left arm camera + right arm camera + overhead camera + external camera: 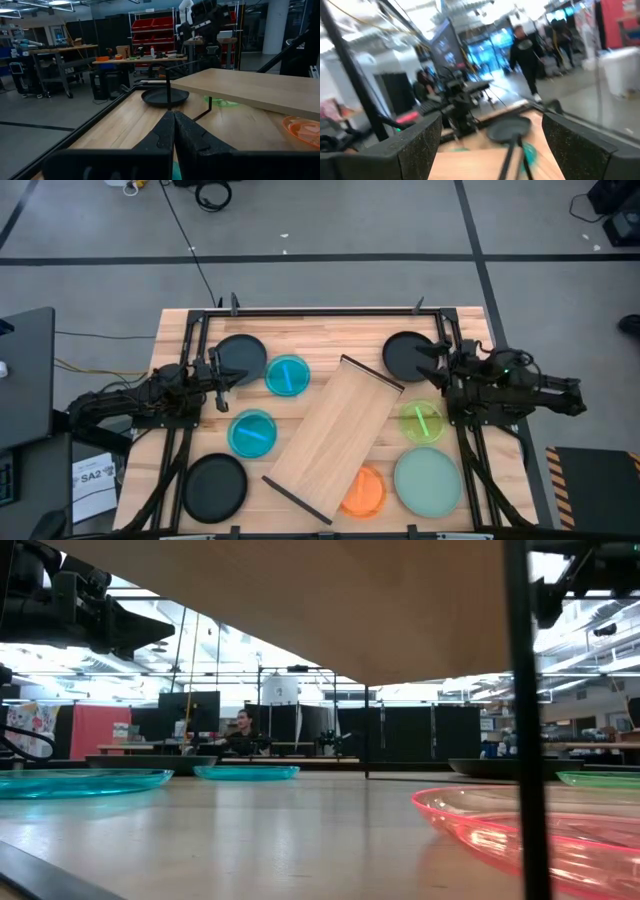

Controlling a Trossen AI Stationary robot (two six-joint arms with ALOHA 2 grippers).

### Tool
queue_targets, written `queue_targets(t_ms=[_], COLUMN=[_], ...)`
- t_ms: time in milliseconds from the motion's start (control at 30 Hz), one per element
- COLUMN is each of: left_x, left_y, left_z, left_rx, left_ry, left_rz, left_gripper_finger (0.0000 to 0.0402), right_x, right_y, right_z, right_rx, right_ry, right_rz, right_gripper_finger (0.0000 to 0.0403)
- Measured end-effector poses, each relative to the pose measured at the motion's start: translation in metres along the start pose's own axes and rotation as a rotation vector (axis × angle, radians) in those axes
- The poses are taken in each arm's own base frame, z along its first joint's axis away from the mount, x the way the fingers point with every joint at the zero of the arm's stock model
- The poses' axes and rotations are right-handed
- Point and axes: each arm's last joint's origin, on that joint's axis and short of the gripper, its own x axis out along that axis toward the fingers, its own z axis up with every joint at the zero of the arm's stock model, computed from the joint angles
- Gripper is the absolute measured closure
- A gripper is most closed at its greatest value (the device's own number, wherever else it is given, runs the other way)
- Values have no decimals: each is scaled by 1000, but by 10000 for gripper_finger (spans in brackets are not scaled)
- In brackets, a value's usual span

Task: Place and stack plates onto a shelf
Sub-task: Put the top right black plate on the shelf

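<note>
The shelf [335,435] is a light wood board lying slantwise mid-table on thin dark legs [169,92]. Black plates rest flat on the table at the far left [240,353], far right [407,354] and near left [214,485]. Two blue plates [288,375] [252,433] lie left of the shelf. A green plate [422,422] and the mint-green one [428,480] lie to its right. The orange plate [365,491] sits partly under the shelf's near end. My left gripper [228,376] hovers shut between the far-left black plate and the blue one. My right gripper [432,365] is open beside the far-right black plate.
The table has a dark frame rail round its edge [320,311]. Bare planks show between the shelf and the left-hand plates [300,405]. People [525,50] and workbenches stand in the room beyond the table.
</note>
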Motion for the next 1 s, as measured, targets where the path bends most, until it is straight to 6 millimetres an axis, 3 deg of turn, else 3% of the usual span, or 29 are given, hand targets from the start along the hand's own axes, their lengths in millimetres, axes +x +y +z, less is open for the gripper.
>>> queue_targets(t_ms=[233, 433, 600, 1000], left_x=[0, 0, 0, 0], left_y=[0, 0, 0, 0], left_z=[0, 0, 0, 0], left_rx=[0, 0, 0, 0], left_ry=[0, 0, 0, 0], left_rz=[0, 0, 0, 0], left_gripper_finger=[390, 390, 390, 390], right_x=[-6, -3, 2, 14], right_y=[7, 12, 13, 8], right_z=[33, 48, 45, 16], right_rx=[-16, -33, -48, -77], right_ry=[260, 448, 627, 1050], right_rz=[-152, -217, -239, -275], right_gripper_finger=[53, 53, 53, 53])
